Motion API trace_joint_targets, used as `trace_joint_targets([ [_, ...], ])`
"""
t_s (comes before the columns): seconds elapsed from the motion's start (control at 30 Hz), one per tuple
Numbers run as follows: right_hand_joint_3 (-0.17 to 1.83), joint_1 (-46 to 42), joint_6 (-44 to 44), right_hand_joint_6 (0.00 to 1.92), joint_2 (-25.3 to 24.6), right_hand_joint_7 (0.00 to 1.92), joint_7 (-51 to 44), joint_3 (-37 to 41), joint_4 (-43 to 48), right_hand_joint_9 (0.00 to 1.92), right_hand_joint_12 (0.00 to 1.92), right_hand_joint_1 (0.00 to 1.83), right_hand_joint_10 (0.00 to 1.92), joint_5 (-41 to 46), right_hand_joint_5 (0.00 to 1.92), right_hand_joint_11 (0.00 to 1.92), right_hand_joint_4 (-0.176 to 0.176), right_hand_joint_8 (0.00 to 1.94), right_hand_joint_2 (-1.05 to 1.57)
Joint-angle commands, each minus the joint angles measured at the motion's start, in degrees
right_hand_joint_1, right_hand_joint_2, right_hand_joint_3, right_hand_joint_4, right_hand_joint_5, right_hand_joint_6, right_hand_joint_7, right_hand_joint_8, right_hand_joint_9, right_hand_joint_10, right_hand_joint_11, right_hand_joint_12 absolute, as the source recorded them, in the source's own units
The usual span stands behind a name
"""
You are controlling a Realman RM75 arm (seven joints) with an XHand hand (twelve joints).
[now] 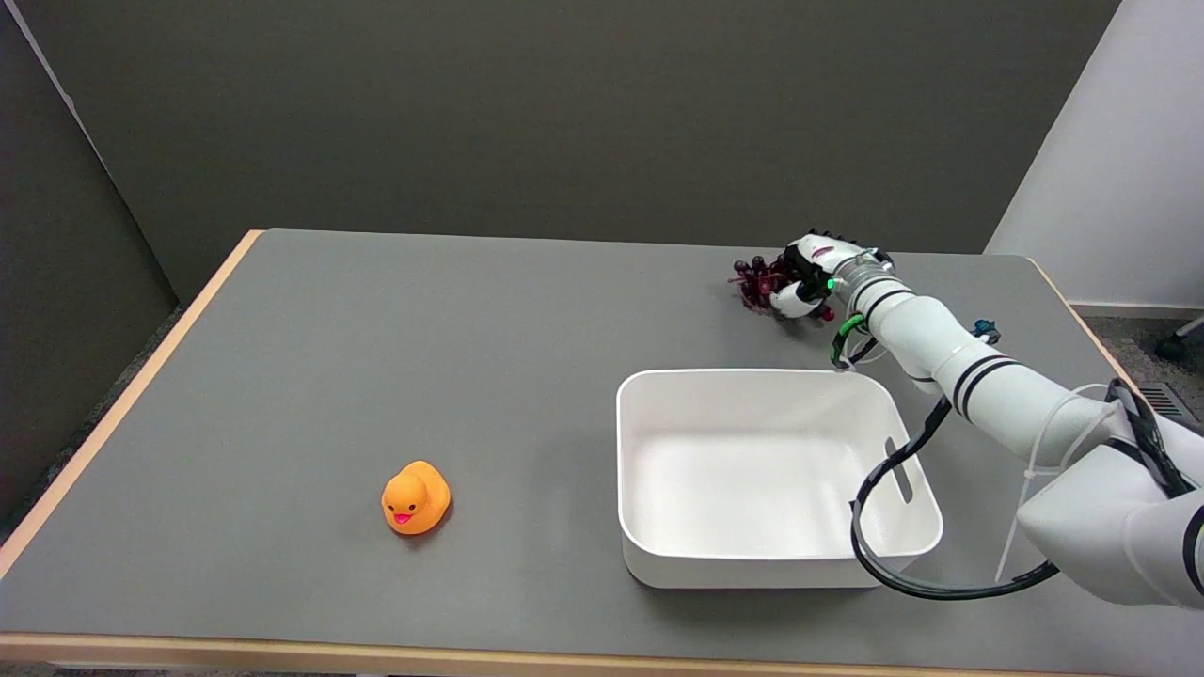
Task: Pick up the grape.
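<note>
**Grape bunch in my right hand at the far side of the table**

Nearest the camera runs the table's [282, 376] pale wooden front edge, with its grey top stretching away behind it. Just beyond that edge, on the right half, sits a white tub [649, 451], rectangular with rounded corners, open side up, with a slot handle cut in its right wall. A loop of black cable from my arm hangs over the tub's near right corner.

To the left of the tub, well apart from it, an orange rubber duck [415, 497] stands upright on the grey surface, its red beak turned toward the camera.

Reaching in from the lower right, my right arm passes beside the tub's right wall and stretches on past its far right corner. At its end, my right hand [807, 275] is at the far part of the table, closed around the grape [755, 279], a dark purple bunch. My fingers curl around the bunch's right side, and most of the berries stick out to the left of my hand. Whether the bunch touches the table or is lifted off it, I cannot tell from this angle.
</note>
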Motion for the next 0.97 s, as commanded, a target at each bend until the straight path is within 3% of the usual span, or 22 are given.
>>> trace_joint_targets([
  [0.03, 0.05, -3.2, 2.7, 1.52, 2.5, 0.84, 0.0, 4.8, 9.8, 0.78, 1.91, 1.18, 1.34, -2.4, 0.49, 0.51, -0.176, 1.44, 1.27],
  [0.1, -0.03, -4.8, 3.4, 1.52, 3.1, 0.81, 0.0, 6.7, 13.6, 0.80, 1.92, 1.17, 1.37, -2.4, 0.48, 0.52, -0.176, 1.51, 1.32],
  [0.2, 0.27, -7.8, 4.3, 1.48, 4.5, 0.72, 0.5, 10.0, 21.2, 0.83, 1.92, 1.18, 1.51, -2.5, 0.66, 0.50, -0.176, 1.50, 1.15],
  [0.33, 0.33, -13.7, 6.6, 1.50, 7.0, 0.71, 6.3, 13.5, 32.1, 0.87, 1.92, 1.18, 1.59, -2.9, 0.65, 0.51, -0.176, 1.53, 1.13],
  [0.47, 0.35, -22.9, 10.3, 1.50, 9.5, 0.71, 14.2, 17.4, 45.4, 0.89, 1.92, 1.18, 1.62, -2.9, 0.65, 0.58, -0.176, 1.53, 1.11],
  [0.6, 0.39, -33.1, 13.0, 1.51, 11.2, 0.71, 15.4, 21.8, 58.6, 0.91, 1.92, 1.18, 1.64, -4.3, 0.65, 0.67, -0.176, 1.55, 1.10],
  [0.8, 0.43, -49.8, 23.0, 1.53, 11.1, 0.71, 15.9, 23.3, 72.7, 0.91, 1.92, 1.18, 1.69, -20.0, 0.65, 0.70, -0.176, 1.57, 1.08],
  [0.9, 0.44, -54.8, 34.3, 1.53, 10.1, 0.71, 25.1, 19.3, 72.8, 0.91, 1.92, 1.18, 1.69, -35.7, 0.65, 0.71, -0.176, 1.57, 1.08],
  [0.97, 0.44, -56.9, 38.8, 1.53, 9.9, 0.71, 30.8, 17.5, 72.2, 0.91, 1.92, 1.18, 1.70, -40.6, 0.65, 0.73, -0.176, 1.57, 1.08],
])
